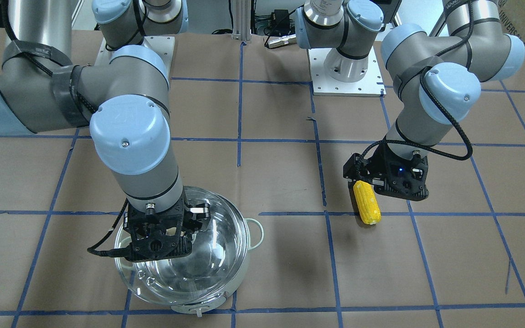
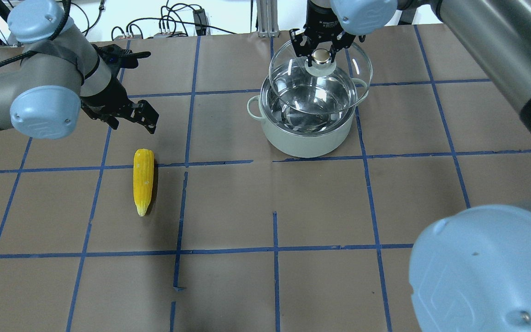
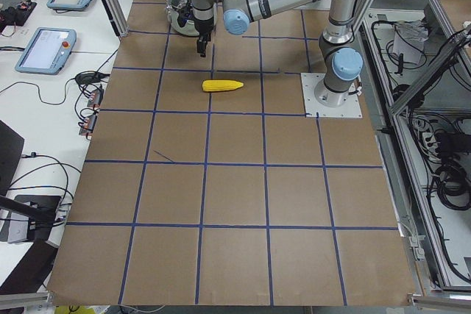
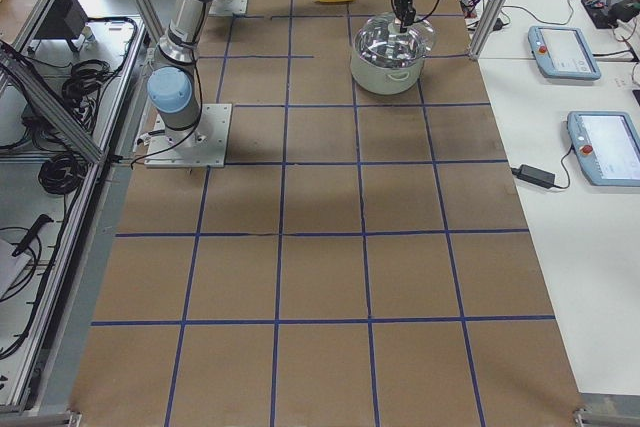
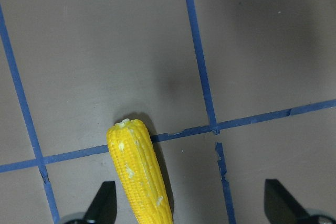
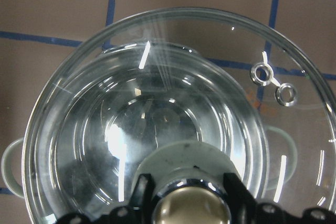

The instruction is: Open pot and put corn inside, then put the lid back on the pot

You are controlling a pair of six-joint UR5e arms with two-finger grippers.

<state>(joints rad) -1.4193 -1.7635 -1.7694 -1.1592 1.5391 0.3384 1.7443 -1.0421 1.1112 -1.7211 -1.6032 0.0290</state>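
**Lid lifted over the pot, corn lying on the table**

We begin with the table (image 2: 228,207), covered in brown paper and crossed by a grid of blue tape lines.

On its far right part stands the pot (image 2: 307,143). It is upright, its pale shell is toward us, and its shiny inside is open to view.

Above it hangs the lid (image 2: 293,69), clear glass and as wide as the pot. It sits raised and shifted toward the far side, but most of it still lies over the pot's opening. We cannot tell whether any edge touches the rim.

The right gripper (image 6: 191,200) comes down from above and is clamped narrowly on the lid's knob (image 2: 321,56), one finger on each side.

On the left half, well apart from the pot, the left gripper (image 5: 190,203) hovers over the table with its fingers spread wide, gripping nothing.

Below it lies the corn (image 2: 143,180), flat on the paper across a blue line. Its length runs near to far and its pale tapered tip points to the near side. In the left wrist view its blunt end shows between the two fingertips, closer to one of them and touching neither.
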